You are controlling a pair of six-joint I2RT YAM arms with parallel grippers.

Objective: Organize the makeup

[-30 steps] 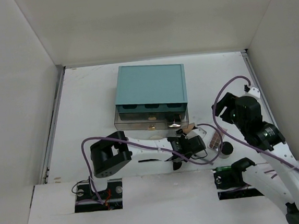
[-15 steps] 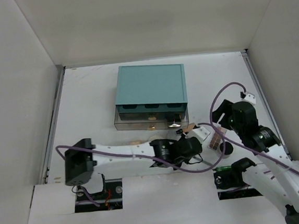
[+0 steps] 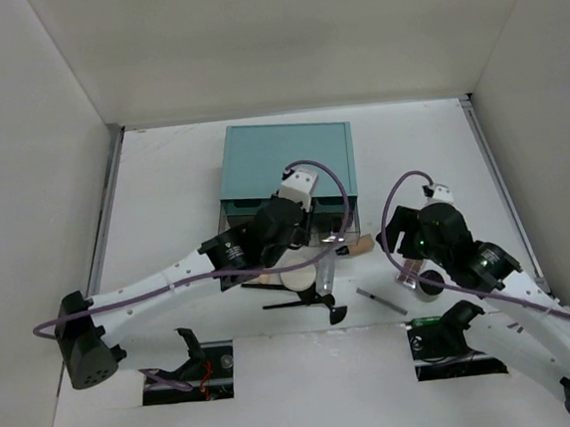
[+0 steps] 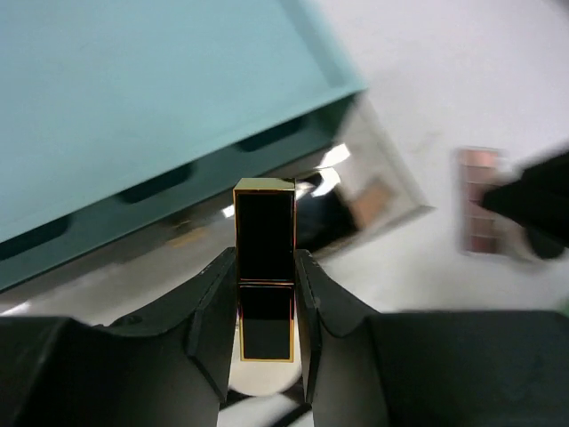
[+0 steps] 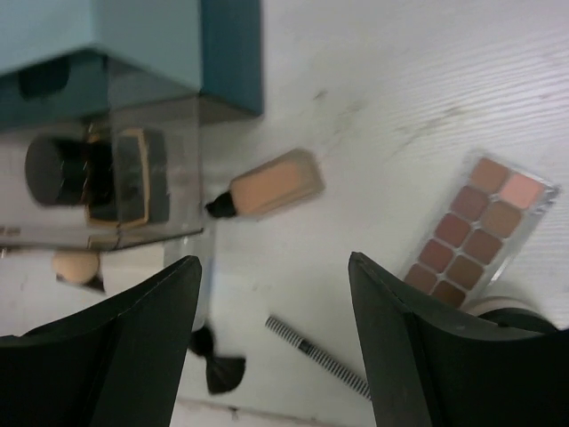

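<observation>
Closest to the arms lie a black brush with a fan-shaped head and a thin striped pencil. Just past them are a flat clear palette of brown and pink squares and a tan tube with a black cap. The tube lies on its side just beside the see-through plastic drawer. The drawer is pulled out of the big teal box, and a round black jar already sits inside it.

The job right now looks like putting the black lipstick case with gold edges into that drawer. To do it well, the arm should go down slowly over a bare spot. It should keep the case away from the drawer's wall and the jar, and let go only when the case is low, so it does not bounce or tip.

The left gripper squeezes the lipstick case tight between both fingers, holding it up above the front of the drawer. The right gripper is spread wide with nothing in it, hanging over the white table between the tube and the palette.
</observation>
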